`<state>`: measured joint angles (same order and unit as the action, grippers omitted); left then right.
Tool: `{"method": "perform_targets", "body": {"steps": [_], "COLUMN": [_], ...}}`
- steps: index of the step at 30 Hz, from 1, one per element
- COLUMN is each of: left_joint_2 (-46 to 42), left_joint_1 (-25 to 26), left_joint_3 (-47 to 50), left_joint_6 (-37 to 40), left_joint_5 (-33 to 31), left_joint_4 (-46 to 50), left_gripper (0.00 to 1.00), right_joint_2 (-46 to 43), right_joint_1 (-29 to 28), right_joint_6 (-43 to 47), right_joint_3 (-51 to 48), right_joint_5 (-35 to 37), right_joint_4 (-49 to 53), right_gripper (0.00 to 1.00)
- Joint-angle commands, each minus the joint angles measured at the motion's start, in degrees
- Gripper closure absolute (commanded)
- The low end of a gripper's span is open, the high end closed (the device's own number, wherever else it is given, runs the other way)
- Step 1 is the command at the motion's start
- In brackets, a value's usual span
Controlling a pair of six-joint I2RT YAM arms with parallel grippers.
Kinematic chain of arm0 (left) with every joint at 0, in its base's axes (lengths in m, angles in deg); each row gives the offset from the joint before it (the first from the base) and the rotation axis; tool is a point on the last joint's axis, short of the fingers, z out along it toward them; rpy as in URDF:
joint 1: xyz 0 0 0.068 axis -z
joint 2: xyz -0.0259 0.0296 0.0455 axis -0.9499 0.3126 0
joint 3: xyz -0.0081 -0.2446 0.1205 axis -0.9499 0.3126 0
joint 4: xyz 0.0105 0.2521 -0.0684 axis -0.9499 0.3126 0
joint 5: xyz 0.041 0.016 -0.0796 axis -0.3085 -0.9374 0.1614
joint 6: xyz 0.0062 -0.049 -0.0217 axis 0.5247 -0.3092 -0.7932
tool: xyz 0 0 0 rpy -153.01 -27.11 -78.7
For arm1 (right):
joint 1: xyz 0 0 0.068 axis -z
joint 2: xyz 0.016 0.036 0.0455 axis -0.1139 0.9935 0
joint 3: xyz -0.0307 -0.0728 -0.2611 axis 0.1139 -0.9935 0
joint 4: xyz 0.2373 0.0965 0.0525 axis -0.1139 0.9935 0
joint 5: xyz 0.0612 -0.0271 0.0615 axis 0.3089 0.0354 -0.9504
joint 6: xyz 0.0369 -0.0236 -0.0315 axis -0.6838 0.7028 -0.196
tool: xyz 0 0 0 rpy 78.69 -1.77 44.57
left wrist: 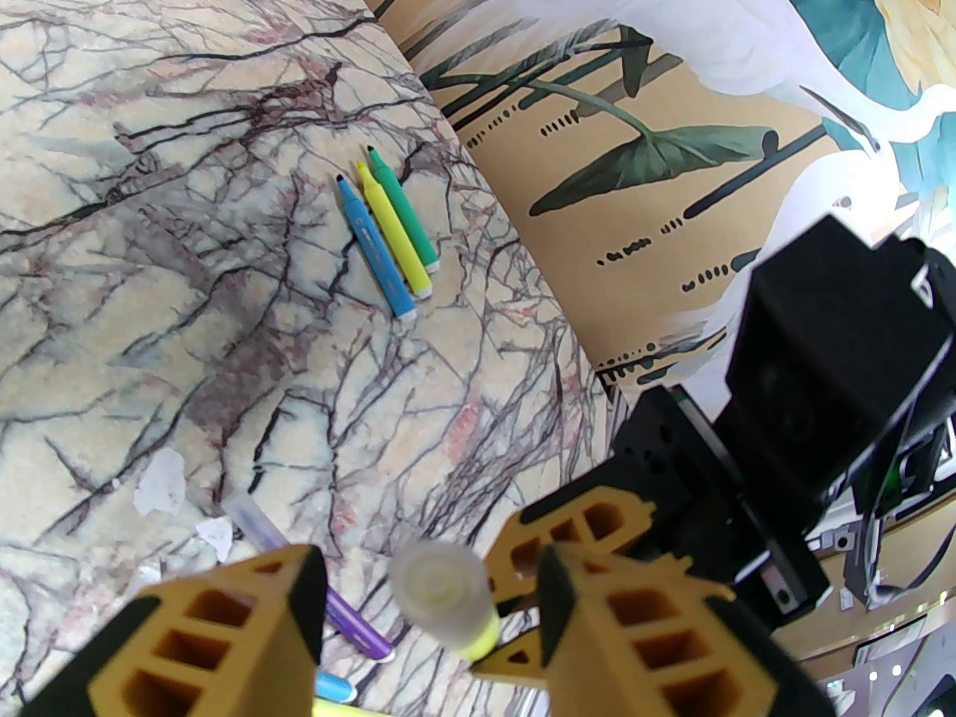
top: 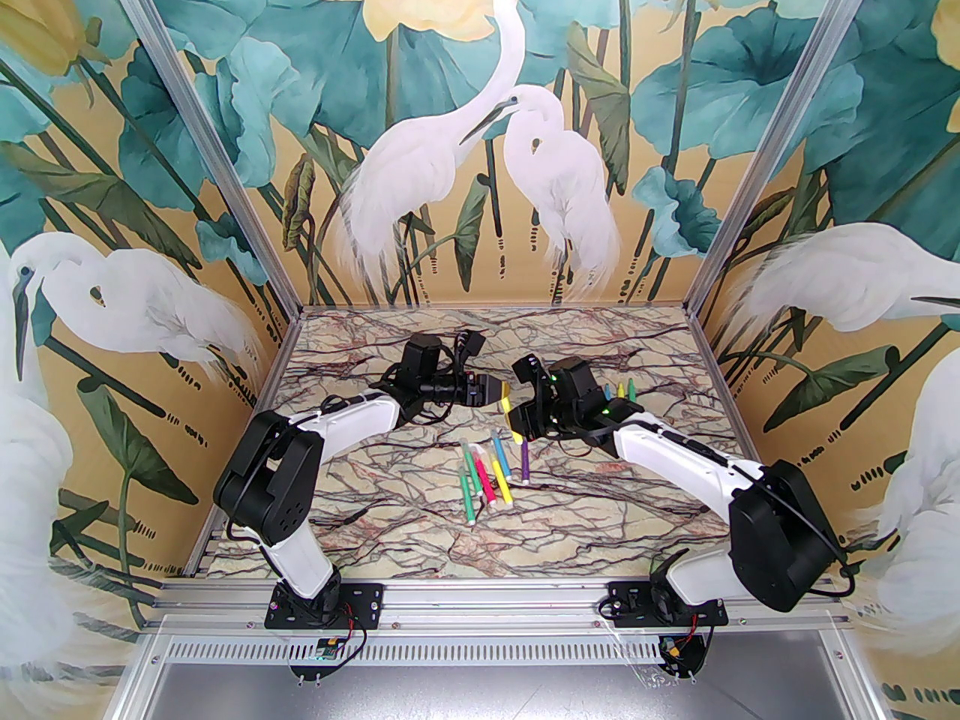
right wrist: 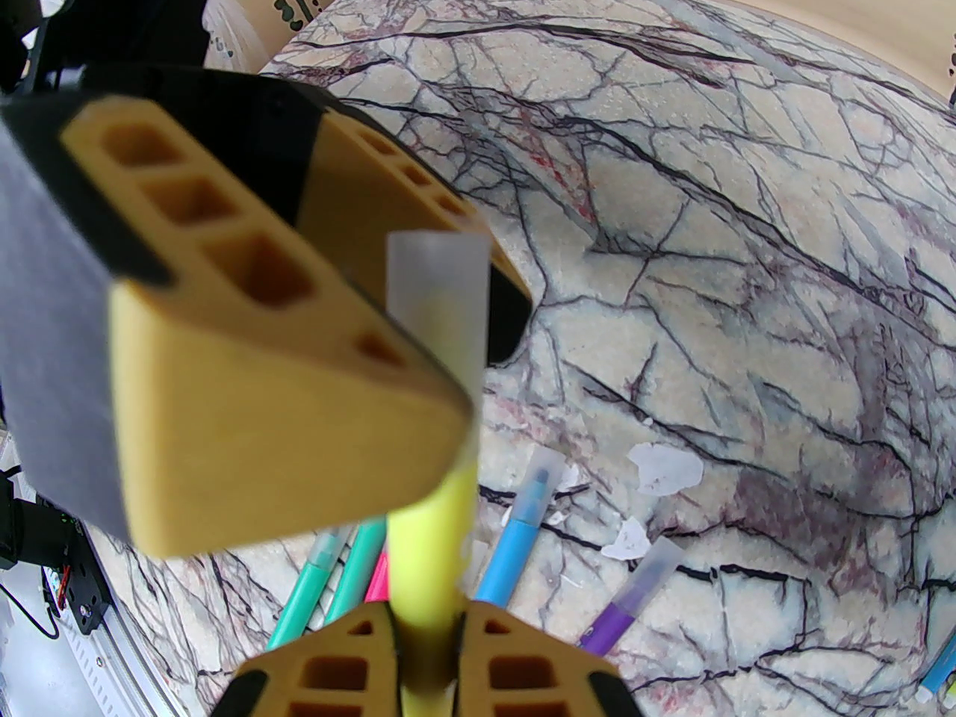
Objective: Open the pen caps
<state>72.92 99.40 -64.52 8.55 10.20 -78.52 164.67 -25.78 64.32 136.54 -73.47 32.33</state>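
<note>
Right gripper [right wrist: 426, 624] clamps the yellow marker [right wrist: 432, 527] by its body above the marble table [top: 420, 552]; left gripper [left wrist: 432, 587] stands open astride its clear cap [right wrist: 437, 288], with a gap on one side. Cap looks light, stiff and slick, so pinch its sides squarely and pull straight along the barrel. Far-pad contact is blurred, and the tip is hidden inside the frosted cap.

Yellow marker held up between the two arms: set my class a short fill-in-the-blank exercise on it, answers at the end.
1. The right gripper is shut on a ___ marker.
2. The open left gripper straddles that marker's clear ___.
3. Farther off, ___ uncapped markers lie side by side on the table.
Answers: yellow; cap; three.
</note>
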Motion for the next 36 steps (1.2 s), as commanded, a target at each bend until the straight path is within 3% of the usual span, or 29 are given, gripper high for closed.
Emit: {"method": "perform_targets", "body": {"steps": [1,7,15,17,20,24,36], "left_joint_2": [0.89,1.26,2.19,2.09,1.79,1.19,-0.12], "left_joint_1": [0.33,0.33,0.33,0.38,0.33,0.33,0.33], "left_joint_3": [-2.28,-2.85,-3.65,-3.74,-4.01,-4.27,-4.2], "left_joint_6": [0.02,-0.64,-1.71,-1.79,-1.79,-1.94,-2.83], "left_joint_5": [1.44,1.73,3.03,3.33,3.64,4.19,4.39], "left_joint_4": [1.07,0.97,0.94,0.98,1.3,1.66,1.33], "left_gripper": [0.56,0.66,0.87,0.9,0.92,0.94,0.99], "right_joint_2": [-0.8,0.03,-0.15,-0.05,0.38,1.49,4.19], "right_joint_1": [-0.56,-0.95,-0.99,-0.99,-0.91,-0.92,-0.93], "right_joint_6": [1.01,1.47,1.28,0.94,0.21,-0.63,-1.0], "right_joint_3": [0.43,0.61,0.36,0.17,-0.29,-0.43,0.03], "right_joint_5": [-0.72,-0.22,1.1,1.55,1.89,2.09,1.56], "right_joint_4": [-1.66,-1.38,-2.09,-2.34,-3.3,-4.98,-6.94], "right_gripper": [1.0,1.0,1.0,0.87,0.73,0.64,0.65]}}
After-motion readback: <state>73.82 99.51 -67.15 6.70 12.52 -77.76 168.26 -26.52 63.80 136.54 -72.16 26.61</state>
